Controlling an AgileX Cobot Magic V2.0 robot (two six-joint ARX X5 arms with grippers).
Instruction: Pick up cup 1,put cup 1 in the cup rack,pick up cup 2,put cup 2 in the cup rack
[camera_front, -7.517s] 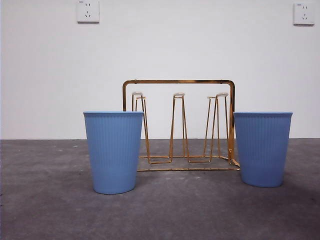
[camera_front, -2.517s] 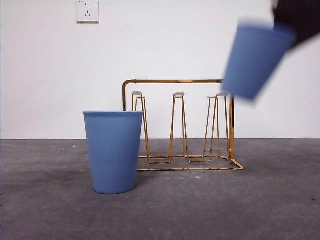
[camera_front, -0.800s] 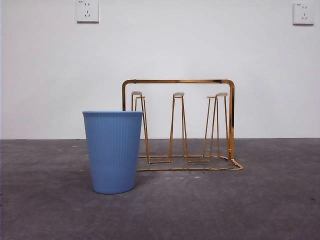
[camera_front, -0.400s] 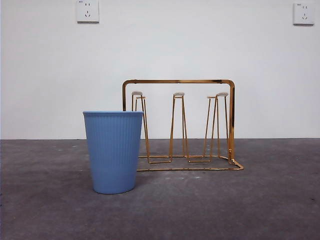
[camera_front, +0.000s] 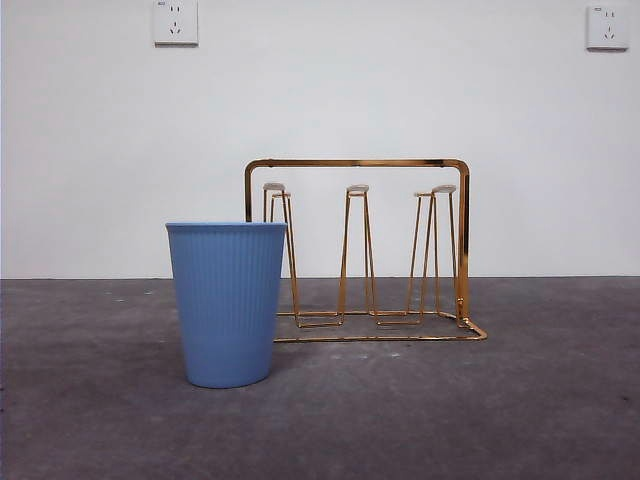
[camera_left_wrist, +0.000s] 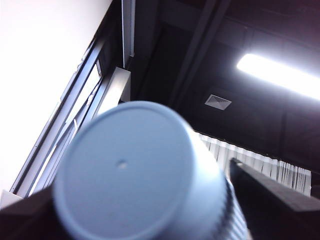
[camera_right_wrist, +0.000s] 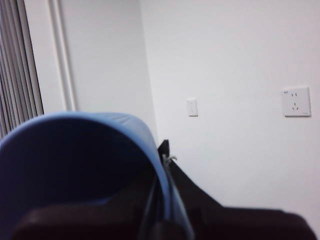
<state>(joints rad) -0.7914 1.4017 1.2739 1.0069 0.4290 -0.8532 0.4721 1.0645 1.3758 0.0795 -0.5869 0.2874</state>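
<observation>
Cup 2 (camera_front: 226, 305), a ribbed blue cup, stands upright on the table just left of and in front of the gold wire cup rack (camera_front: 355, 163), whose white-tipped pegs are bare. Cup 1, also blue, is up out of the front view. In the left wrist view its round base (camera_left_wrist: 130, 170) faces the camera, with my left gripper (camera_left_wrist: 135, 192) closing around its body. In the right wrist view I look at its open mouth (camera_right_wrist: 100, 122), and my right gripper (camera_right_wrist: 162, 187) pinches the rim. Neither arm shows in the front view.
The dark grey table (camera_front: 450, 420) runs back to a white wall with two sockets (camera_front: 176, 22) (camera_front: 608, 27). The rack's tall arched handle frame stands behind its front rail.
The right-hand cup was lifted from the table up and out of the front view. Over the last second nothing in the front view has moved.
</observation>
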